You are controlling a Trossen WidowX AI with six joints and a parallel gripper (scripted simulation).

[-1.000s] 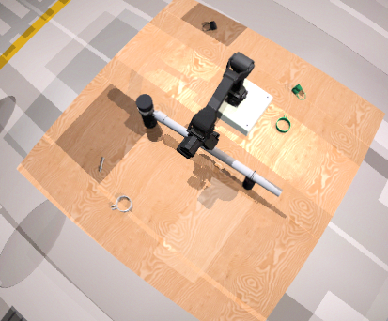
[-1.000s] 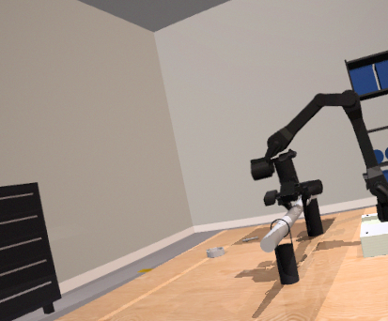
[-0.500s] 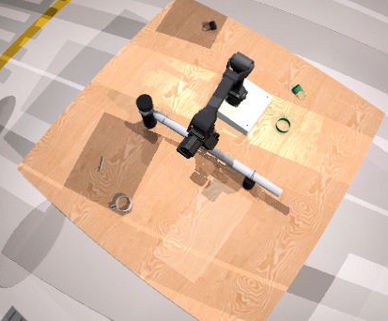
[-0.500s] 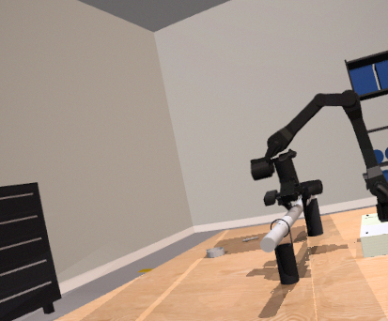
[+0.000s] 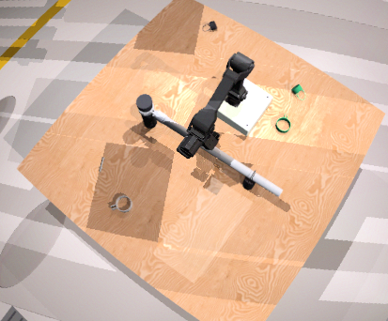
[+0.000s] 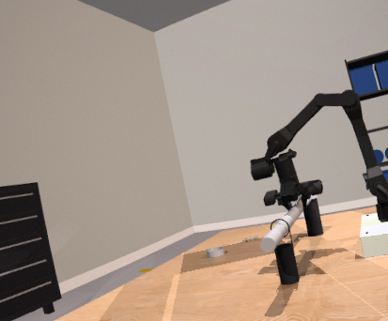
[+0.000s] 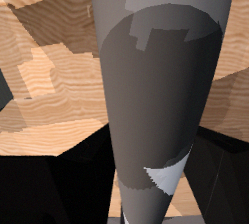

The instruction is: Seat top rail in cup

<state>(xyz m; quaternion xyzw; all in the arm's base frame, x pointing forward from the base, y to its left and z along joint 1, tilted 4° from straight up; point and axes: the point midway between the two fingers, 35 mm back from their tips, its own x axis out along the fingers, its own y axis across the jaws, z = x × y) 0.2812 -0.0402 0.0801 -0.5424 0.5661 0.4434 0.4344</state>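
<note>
Gripper [image 5: 196, 145] [image 6: 295, 205] clamped on rail [image 5: 267, 184] [image 6: 280, 233] [image 7: 156, 95], mid-span, between big post [image 5: 147, 114] [image 6: 314, 218] far left and small post [image 5: 249, 182] [image 6: 287, 264]. Rail looks stiff, smooth, probably slips; grip nearer cup end.

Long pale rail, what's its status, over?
Black gripper shut on long pale rail. Rail passes through thin black loop. Seating at tall black post unclear.
</note>
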